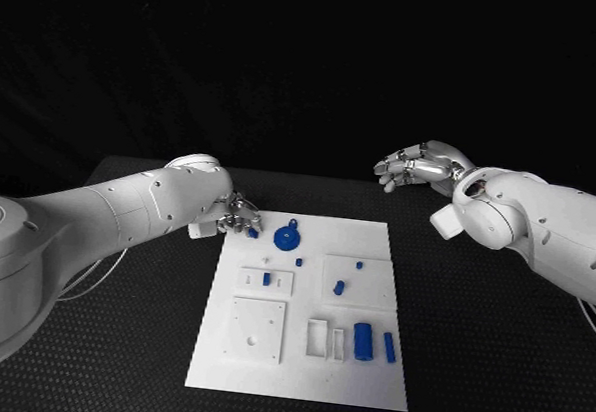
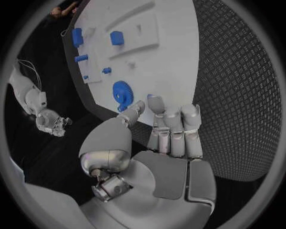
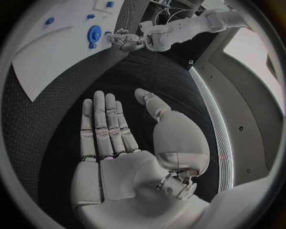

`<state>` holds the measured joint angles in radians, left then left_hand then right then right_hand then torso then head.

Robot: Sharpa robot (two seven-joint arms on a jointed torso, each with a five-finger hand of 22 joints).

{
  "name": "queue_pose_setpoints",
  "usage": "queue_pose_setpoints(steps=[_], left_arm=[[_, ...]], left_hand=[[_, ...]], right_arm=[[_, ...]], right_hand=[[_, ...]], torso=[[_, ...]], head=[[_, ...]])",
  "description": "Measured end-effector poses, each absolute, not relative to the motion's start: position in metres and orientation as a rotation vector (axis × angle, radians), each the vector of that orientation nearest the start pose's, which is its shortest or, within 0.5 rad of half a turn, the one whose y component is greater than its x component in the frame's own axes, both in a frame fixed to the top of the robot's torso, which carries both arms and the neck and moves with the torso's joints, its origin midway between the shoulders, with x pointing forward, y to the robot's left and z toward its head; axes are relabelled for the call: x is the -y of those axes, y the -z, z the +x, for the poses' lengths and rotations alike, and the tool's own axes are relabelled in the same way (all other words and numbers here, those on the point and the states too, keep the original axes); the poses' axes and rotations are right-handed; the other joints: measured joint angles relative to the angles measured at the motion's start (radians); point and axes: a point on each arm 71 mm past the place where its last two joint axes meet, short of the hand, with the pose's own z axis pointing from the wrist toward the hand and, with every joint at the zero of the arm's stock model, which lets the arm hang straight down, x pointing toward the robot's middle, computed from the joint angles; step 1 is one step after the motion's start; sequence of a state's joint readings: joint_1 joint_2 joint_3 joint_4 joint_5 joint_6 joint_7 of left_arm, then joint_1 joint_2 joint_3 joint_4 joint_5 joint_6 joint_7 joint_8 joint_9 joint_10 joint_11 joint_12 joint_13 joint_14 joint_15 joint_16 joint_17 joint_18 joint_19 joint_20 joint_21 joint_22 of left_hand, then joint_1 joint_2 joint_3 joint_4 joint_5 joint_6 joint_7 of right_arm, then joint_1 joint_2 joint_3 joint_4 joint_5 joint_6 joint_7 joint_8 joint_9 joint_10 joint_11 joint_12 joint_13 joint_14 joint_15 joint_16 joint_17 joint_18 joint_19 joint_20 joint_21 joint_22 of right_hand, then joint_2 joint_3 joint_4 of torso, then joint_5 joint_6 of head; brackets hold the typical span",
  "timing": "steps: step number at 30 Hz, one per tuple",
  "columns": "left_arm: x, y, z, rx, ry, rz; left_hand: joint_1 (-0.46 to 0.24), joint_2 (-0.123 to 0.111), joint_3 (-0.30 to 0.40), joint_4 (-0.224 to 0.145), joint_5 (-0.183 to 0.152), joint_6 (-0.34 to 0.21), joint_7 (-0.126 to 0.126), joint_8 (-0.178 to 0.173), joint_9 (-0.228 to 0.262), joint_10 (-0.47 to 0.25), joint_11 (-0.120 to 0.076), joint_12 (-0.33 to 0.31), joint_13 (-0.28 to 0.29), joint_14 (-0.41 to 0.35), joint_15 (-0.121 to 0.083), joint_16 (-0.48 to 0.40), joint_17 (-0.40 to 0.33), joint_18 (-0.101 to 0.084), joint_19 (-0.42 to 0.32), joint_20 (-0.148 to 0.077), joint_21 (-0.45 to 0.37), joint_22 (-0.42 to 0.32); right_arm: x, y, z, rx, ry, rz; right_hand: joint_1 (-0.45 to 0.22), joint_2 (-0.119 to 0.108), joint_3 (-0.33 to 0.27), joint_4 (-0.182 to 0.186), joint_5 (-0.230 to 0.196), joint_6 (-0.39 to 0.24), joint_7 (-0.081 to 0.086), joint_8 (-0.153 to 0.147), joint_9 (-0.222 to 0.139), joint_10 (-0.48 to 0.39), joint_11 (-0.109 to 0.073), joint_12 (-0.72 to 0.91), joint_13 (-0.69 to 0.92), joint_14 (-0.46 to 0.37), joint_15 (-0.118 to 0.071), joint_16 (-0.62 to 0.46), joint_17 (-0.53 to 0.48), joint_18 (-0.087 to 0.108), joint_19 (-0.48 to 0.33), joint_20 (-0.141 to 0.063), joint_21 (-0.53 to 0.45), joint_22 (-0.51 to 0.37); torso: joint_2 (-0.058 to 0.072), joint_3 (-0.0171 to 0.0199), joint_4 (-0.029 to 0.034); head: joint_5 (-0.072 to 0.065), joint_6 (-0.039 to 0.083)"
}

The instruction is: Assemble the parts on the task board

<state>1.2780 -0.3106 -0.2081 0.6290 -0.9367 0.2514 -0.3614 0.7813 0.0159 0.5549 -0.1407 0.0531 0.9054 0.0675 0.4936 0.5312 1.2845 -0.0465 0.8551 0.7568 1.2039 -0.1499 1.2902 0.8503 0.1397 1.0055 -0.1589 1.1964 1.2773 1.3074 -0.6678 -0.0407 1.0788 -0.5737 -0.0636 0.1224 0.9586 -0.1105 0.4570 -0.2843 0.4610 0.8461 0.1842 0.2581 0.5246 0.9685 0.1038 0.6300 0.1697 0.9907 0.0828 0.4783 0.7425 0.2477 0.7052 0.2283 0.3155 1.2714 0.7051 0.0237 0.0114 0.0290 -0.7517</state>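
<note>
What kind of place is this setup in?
Probably a robotics lab or test bench: a white task board with small blue parts lies on a black table, dark backdrop behind, with both robot hands nearby.

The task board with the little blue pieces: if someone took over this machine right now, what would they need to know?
Left robot hand: open, holding nothing, at the far left corner of the task board, its fingers close to the blue gear.
Right robot hand: open, empty, raised beyond the board's far right corner, away from the parts.
Parts: the gear lies at the board's far edge; small blue pegs sit mid-board; two long blue blocks lie near the right front.
Done: cannot tell which pieces are already seated.
Left: likely picking up the small blue part at the left fingertips next, then the loose blocks.
</note>
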Motion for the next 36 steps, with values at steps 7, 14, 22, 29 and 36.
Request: queue_pose_setpoints(steps=[7,14,22,29,36], left_arm=[[-0.201,0.256,0.595,-2.347,0.248,-0.354],[-0.202,0.257,0.595,-2.347,0.26,-0.368],[-0.208,0.257,0.594,-2.345,0.27,-0.407],[-0.211,0.258,0.591,-2.347,0.29,-0.439],[-0.221,0.252,0.586,-2.319,0.314,-0.465]], left_hand=[[0.03,0.028,0.005,-0.024,0.004,0.004,0.004,0.001,0.002,0.0,0.0,0.0,-0.005,0.0,0.0,0.0,0.0,-0.002,0.0,0.0,0.0,0.001],[0.073,0.046,0.009,-0.051,0.004,0.05,-0.011,0.033,0.01,0.008,-0.008,0.005,-0.009,0.0,0.0,0.01,0.0,-0.011,0.0,0.0,0.006,0.003],[0.106,0.055,-0.002,-0.075,0.022,0.084,-0.023,0.111,0.027,0.033,-0.032,0.013,-0.018,0.012,-0.018,0.026,0.002,-0.017,0.0,0.0,0.012,0.005],[0.106,0.055,-0.007,-0.079,0.095,0.081,-0.028,0.134,0.027,0.05,-0.043,0.019,-0.023,0.013,-0.02,0.037,0.003,-0.02,0.01,-0.002,0.012,0.005],[0.111,0.051,-0.011,-0.083,0.151,0.081,-0.029,0.154,0.027,0.065,-0.047,0.019,-0.027,0.02,-0.027,0.038,0.003,-0.023,0.022,-0.007,0.011,0.005]], right_arm=[[0.24,0.16,0.575,-1.744,-1.099,0.593],[0.24,0.16,0.575,-1.744,-1.099,0.595],[0.241,0.16,0.575,-1.743,-1.098,0.597],[0.242,0.16,0.575,-1.743,-1.097,0.598],[0.245,0.159,0.574,-1.741,-1.095,0.601]], right_hand=[[0.0,0.0,0.0,0.0,0.0,0.0,0.0,0.0,0.0,0.0,0.0,0.0,0.0,0.0,0.0,0.0,0.0,0.0,0.0,0.0,0.0,0.0],[0.0,0.0,0.0,0.0,0.0,0.0,0.0,0.0,0.0,0.0,0.0,0.0,0.0,0.0,0.0,0.0,0.0,0.0,0.0,0.0,0.0,0.0],[0.0,0.0,0.0,0.0,0.0,0.004,0.004,0.0,0.0,0.0,0.0,0.0,0.0,0.0,0.0,0.0,0.0,0.0,0.0,0.0,0.0,0.0],[0.0,0.0,0.0,0.0,0.0,0.004,0.004,0.0,0.0,0.0,0.0,0.0,0.0,0.0,0.0,0.0,0.0,0.0,0.0,0.0,0.0,0.0],[0.0,0.0,0.0,0.0,0.0,0.004,0.004,0.0,0.0,0.0,0.0,0.0,0.0,0.0,0.0,0.0,0.0,0.0,-0.004,0.004,0.0,0.0]], torso=[[0.0,0.0001,-0.0002],[0.0,0.0001,-0.0001],[0.0,0.0001,-0.0006],[0.0,0.0004,0.0],[-0.001,0.0006,0.0012]], head=[[0.001,0.002],[0.001,0.001],[-0.002,0.001],[-0.002,0.002],[-0.001,0.003]])
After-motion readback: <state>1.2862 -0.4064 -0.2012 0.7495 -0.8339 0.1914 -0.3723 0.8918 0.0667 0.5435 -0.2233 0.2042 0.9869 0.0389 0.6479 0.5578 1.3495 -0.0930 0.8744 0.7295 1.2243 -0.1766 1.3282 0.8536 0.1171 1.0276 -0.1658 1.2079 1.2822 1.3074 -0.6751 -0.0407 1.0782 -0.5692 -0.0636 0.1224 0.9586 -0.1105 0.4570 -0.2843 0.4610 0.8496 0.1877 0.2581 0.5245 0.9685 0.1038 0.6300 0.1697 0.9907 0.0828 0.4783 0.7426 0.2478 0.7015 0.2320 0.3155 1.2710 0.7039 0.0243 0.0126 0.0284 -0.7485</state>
